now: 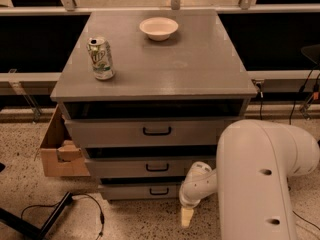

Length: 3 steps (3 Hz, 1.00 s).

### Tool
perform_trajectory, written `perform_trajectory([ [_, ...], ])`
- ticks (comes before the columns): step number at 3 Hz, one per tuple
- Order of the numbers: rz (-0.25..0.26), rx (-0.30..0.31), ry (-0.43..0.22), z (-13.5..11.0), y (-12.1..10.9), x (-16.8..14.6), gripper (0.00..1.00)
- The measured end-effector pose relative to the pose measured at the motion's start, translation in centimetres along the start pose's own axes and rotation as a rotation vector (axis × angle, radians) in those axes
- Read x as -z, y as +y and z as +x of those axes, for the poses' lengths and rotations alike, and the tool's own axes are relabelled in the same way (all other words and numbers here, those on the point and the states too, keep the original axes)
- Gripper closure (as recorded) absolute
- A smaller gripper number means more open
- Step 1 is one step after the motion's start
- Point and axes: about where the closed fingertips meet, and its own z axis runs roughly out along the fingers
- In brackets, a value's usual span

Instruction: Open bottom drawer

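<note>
The bottom drawer is the lowest, shallowest grey front of the grey cabinet, and its small black bar handle shows. It looks about closed, with a dark gap above it. My gripper hangs just above the speckled floor, in front of the drawer's right end and to the right of the handle. It points down and touches nothing that I can see. My large white arm link fills the lower right and hides the cabinet's right side low down.
Two taller drawers, top and middle, sit above. A green can and a white bowl stand on the cabinet top. A cardboard box is at the left, with a black cable and a stand leg on the floor.
</note>
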Motion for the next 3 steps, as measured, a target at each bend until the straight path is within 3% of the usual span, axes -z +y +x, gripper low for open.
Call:
perform_trajectory([
  [2, 0.128, 0.149, -0.038, -0.1, -4.5, -5.0, 0.0],
  [3, 0.139, 0.167, -0.007, 0.4, -4.8, -7.6, 0.0],
])
